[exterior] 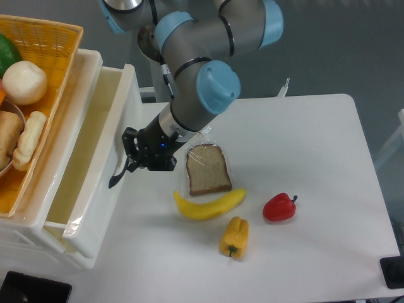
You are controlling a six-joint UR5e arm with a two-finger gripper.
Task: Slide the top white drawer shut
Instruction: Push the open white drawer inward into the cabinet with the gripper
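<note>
The top white drawer point(95, 136) is pulled out of the white cabinet at the left, and its deep inside is bare. Its black curved handle point(117, 176) sticks out from the drawer front point(129, 95). My black gripper point(128, 151) is at the drawer front on the handle, with the fingertips touching or nearly touching the white panel. The dark fingers merge with the handle, but the jaws are shut on it. The lower drawer is hidden under the top one.
A yellow basket point(53, 38) with vegetables sits on top of the cabinet. On the table lie a bagged slice of bread point(207, 169), a banana point(209, 204), a yellow pepper point(234, 237) and a red pepper point(279, 207), all right of the gripper.
</note>
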